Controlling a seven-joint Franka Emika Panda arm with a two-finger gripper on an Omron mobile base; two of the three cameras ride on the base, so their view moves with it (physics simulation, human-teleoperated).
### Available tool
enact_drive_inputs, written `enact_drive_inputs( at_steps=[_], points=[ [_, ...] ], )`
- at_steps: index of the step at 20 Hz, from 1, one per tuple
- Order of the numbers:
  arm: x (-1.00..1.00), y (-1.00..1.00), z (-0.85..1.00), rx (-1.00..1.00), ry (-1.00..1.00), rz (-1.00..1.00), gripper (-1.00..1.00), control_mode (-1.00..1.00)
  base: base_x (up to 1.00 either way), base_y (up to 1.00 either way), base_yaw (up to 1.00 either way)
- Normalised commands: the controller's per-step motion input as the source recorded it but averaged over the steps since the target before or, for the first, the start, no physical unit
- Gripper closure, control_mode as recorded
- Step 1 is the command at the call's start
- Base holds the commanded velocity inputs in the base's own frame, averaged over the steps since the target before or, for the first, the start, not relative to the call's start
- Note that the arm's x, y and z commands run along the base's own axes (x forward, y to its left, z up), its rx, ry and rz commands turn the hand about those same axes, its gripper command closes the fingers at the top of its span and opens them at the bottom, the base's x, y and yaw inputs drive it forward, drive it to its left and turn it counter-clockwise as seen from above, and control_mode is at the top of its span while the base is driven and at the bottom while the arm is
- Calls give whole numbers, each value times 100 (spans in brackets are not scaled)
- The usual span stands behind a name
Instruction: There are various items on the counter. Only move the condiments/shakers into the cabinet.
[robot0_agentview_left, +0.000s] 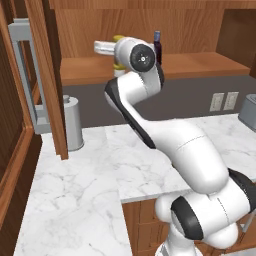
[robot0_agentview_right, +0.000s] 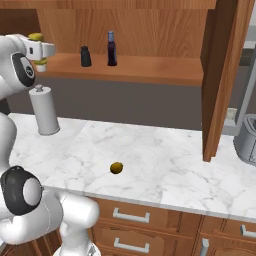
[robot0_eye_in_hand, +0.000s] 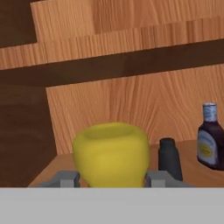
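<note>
White marble bench (robot0_agentview_right: 165, 165) up front, grey-veined, and sitting on it all alone is the small yellow-brown ball (robot0_agentview_right: 116, 168), near the front edge. Back and to the left on the same bench stands the tall steel canister (robot0_agentview_right: 44, 110), upright against the dark wall. Up goes the arm, and there's the pincer (robot0_agentview_right: 40, 49) at the left end of the cabinet (robot0_agentview_right: 220, 75) shelf, closed on the yellow squeeze bottle (robot0_eye_in_hand: 111, 153); the hand view shows a finger on either side of the bottle, squeezing it between them. The bottle is upside down at the shelf's left end, though whether its cap touches the plank I cannot tell. Further along the shelf, the short black shaker (robot0_agentview_right: 86, 56) stands upright, and just beside it on the right the dark bottle with the blue cap (robot0_agentview_right: 111, 49), both near the wood-grain back. Cabinet door hangs open on the right.
</note>
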Motion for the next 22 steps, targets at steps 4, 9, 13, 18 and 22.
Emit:
enact_drive_inputs(
  at_steps=[4,9,13,18,22],
  points=[
    [42,0,-10,-10,0,0,100,-100,0,0,0],
    [33,0,-10,-8,0,-1,100,-100,0,0,0],
    [37,0,-3,0,0,-2,100,-100,0,0,0],
    [40,0,-10,0,0,-3,100,-100,0,0,0],
    [40,-1,-21,0,0,-4,100,-100,0,0,0]
  ],
)
